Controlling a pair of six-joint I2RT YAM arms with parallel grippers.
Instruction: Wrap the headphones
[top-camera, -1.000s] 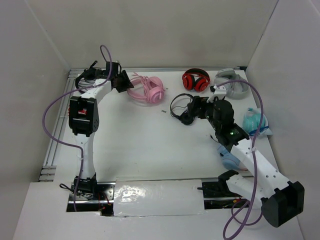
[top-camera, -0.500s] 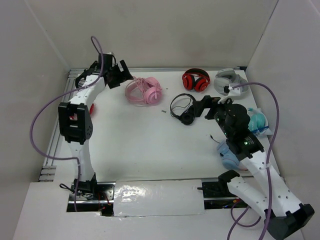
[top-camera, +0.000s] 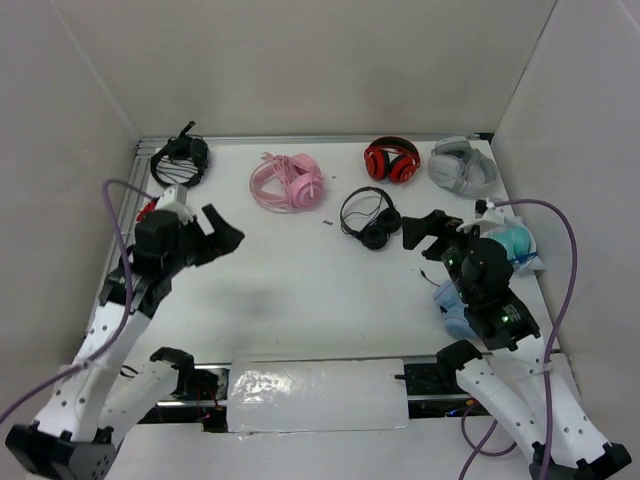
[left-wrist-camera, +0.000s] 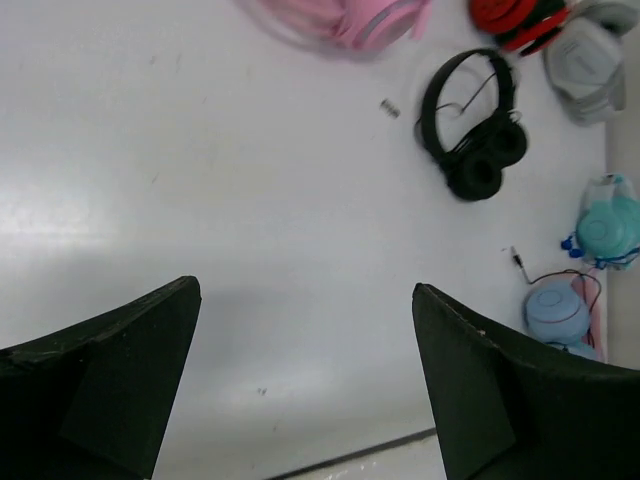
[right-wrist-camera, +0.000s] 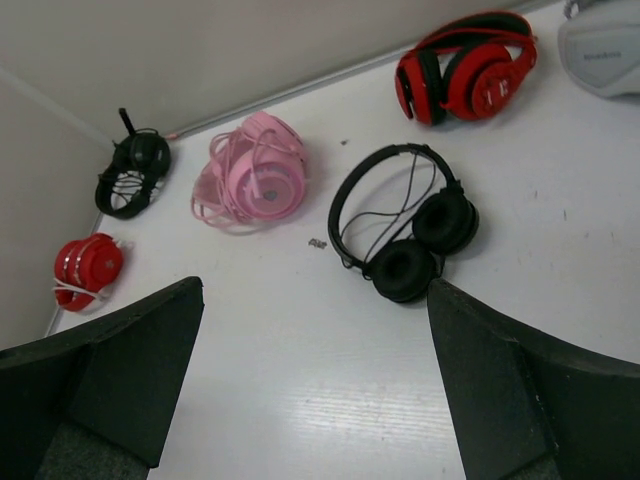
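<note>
Both pairs of jaws gape empty, well apart from the headphones (top-camera: 290, 181) on the far tabletop (top-camera: 300, 285), so any retreat should stay clear of their wound-looking cable (right-wrist-camera: 213, 203).

My left wrist view cuts the headphones (left-wrist-camera: 350, 25) at its top edge (only a pink sliver shows); the speck (right-wrist-camera: 318, 243) nearby is too small to name.
</note>
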